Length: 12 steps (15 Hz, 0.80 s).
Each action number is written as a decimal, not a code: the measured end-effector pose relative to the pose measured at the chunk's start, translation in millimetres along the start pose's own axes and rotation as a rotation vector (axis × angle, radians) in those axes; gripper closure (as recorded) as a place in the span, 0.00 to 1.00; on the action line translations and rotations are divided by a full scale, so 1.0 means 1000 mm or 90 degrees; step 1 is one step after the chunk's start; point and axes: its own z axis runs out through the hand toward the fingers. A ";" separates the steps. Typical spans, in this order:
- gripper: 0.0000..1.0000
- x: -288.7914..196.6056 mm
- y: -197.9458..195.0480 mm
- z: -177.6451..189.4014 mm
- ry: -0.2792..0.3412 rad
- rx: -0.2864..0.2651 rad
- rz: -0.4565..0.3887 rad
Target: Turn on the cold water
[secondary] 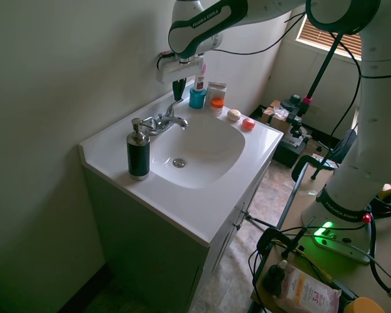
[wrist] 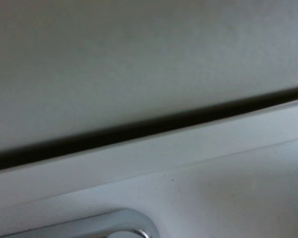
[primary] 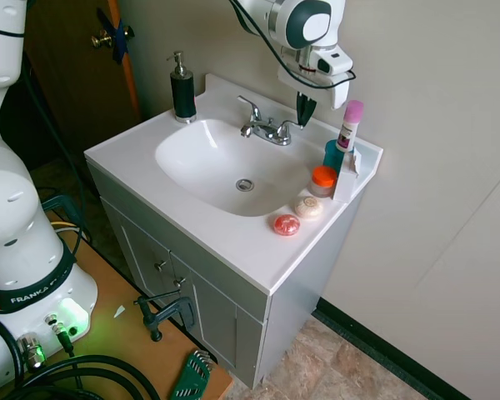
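The chrome faucet [primary: 267, 129] stands at the back of the white sink [primary: 192, 179], with one lever handle on each side. My gripper [primary: 304, 117] hangs point-down at the outer end of the handle [primary: 289, 127] nearest the bottles, its dark fingers pressed together and holding nothing. In the second exterior view the gripper [secondary: 179, 91] hovers just above that same handle [secondary: 174, 105], close to the wall. I cannot tell whether it touches the handle. The wrist view shows the wall, the backsplash and a curved chrome edge [wrist: 116, 223]. No water runs from the spout [secondary: 180, 122].
A black soap dispenser [primary: 182, 87] stands at the far corner of the counter. Beside the gripper are a pink-capped bottle [primary: 349, 125], a teal cup [primary: 333, 155], an orange-lidded jar [primary: 322, 179] and two round soaps [primary: 297, 216].
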 end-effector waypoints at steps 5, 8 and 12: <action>1.00 -0.002 0.000 0.007 -0.001 -0.003 0.000; 1.00 -0.017 -0.007 0.016 0.006 0.009 -0.010; 1.00 -0.032 0.008 0.017 0.026 0.033 -0.005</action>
